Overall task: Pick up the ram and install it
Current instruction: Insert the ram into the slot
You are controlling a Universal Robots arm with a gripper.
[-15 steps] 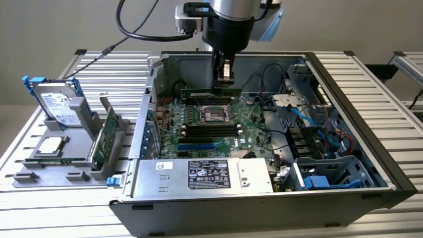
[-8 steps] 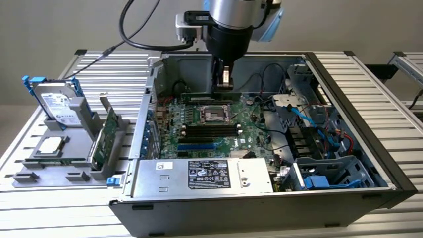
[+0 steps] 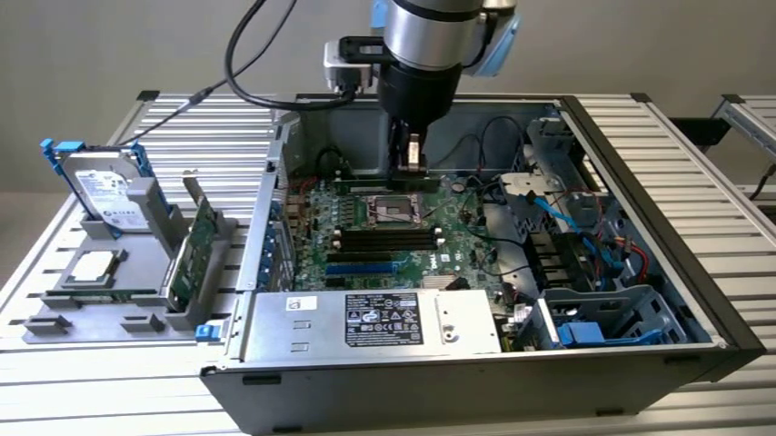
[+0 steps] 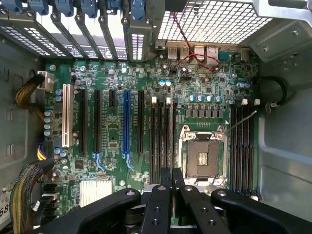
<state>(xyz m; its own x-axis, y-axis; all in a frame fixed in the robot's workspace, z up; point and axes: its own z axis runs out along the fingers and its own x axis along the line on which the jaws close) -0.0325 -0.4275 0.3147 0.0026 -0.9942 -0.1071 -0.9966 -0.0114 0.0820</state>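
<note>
- Hanging from the silver-and-black robot arm (image 3: 419,36) into the open case, the black two-fingered pincer (image 3: 409,171) holds its fingers (image 4: 165,183) narrow, almost together; in the exterior view they pinch the top edge of the long, thin green circuit-board ram (image 3: 363,187).
- The ram runs level and lengthwise along the far edge of the square metal processor socket (image 3: 394,211); whether its lower edge sits in a slot I cannot tell.
- Along the socket's near edge lies a bank of black plastic memory slots (image 3: 382,239), side by side and parallel to the ram.
- The green motherboard (image 4: 112,83) also carries a row of long black expansion slots, with one blue slot (image 4: 126,122) and one white slot (image 4: 65,114) among them.
- A silver power supply box (image 3: 376,320) with a black-and-white label lies along the case's near edge; a blue-grey plastic drive cage (image 3: 606,318) fills the near corner on the exterior view's right.
- The dark metal case (image 3: 661,218) stands on a slatted aluminium table (image 3: 97,391); just beside it, toward the table's edge on the exterior view's left, sits a grey plastic holder (image 3: 73,313).
- The holder carries a silver hard drive (image 3: 104,191) tilted in a blue frame, a wider green expansion card (image 3: 194,241) standing on edge nearest the case, and a square silver chip (image 3: 94,266) lying flat.
</note>
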